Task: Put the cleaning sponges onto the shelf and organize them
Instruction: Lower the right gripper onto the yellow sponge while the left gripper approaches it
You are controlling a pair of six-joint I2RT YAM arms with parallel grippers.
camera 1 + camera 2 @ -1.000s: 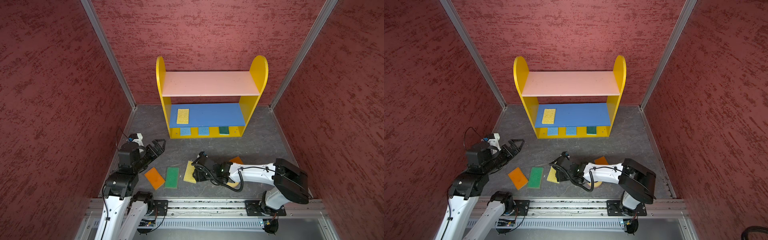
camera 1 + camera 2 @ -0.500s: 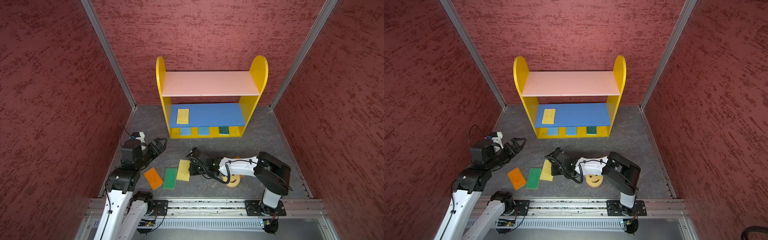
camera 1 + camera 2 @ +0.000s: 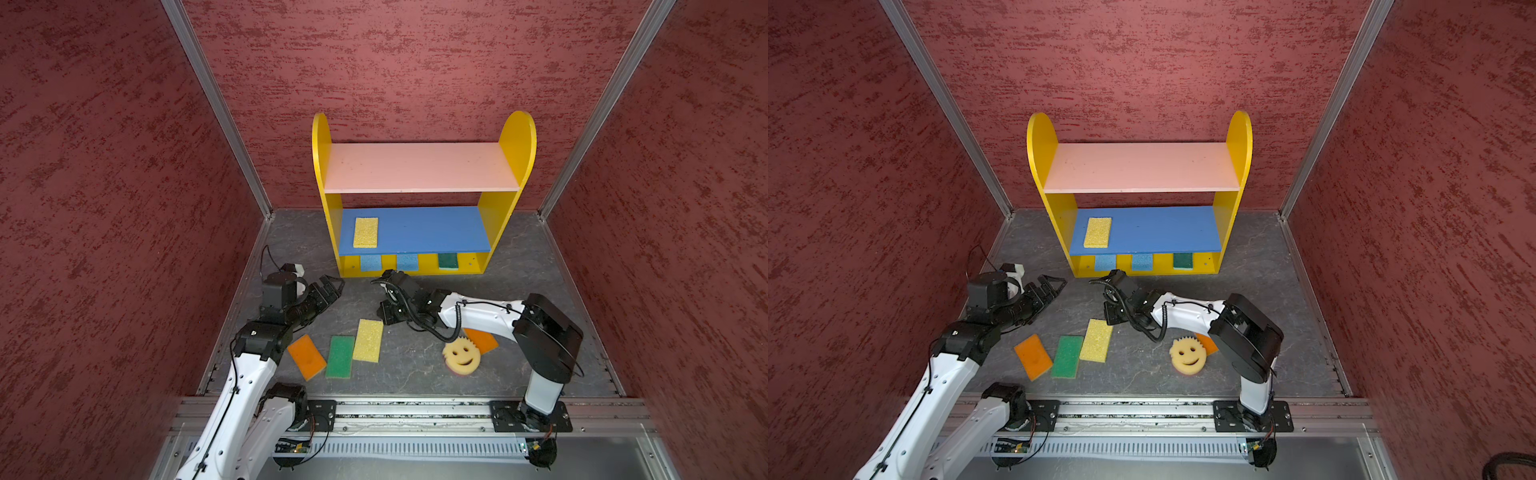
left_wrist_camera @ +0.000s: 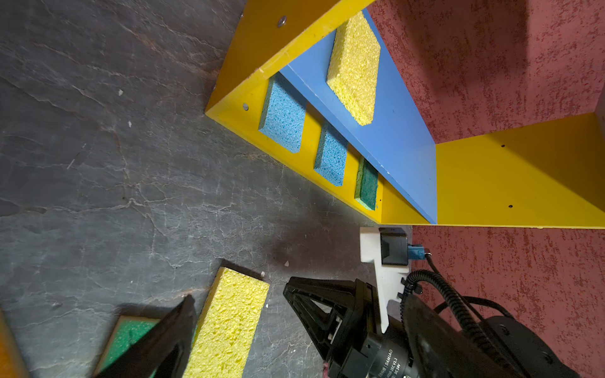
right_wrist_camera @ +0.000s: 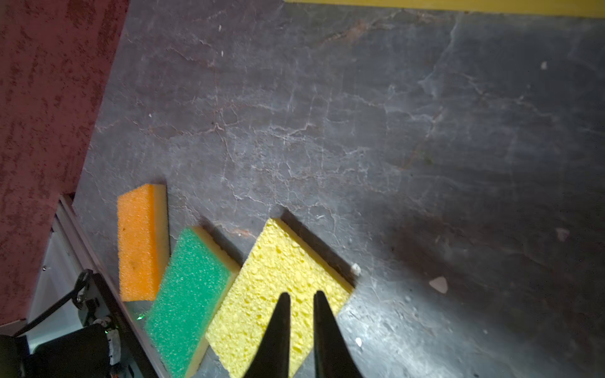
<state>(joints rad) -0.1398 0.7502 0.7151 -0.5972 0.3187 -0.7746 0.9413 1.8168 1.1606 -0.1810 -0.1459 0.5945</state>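
I am looking down at a dark grey stone-patterned floor (image 3: 415, 374), where a three-tier shelf with yellow side panels (image 3: 492, 216) is standing at the back. An orange rectangular sponge (image 3: 306, 356), a green rectangular sponge (image 3: 340, 356), a yellow rectangular sponge (image 3: 368, 340), a round yellow smiley sponge (image 3: 461, 355) and a second orange sponge (image 3: 484, 340) are lying loose in front. On the blue middle board (image 3: 432, 230) a yellow foam pad (image 3: 365, 232) is lying at the left end, while two blue foam pads (image 3: 370, 262) and a dark green pad (image 3: 448, 260) are sitting along the yellow base (image 3: 471, 264).
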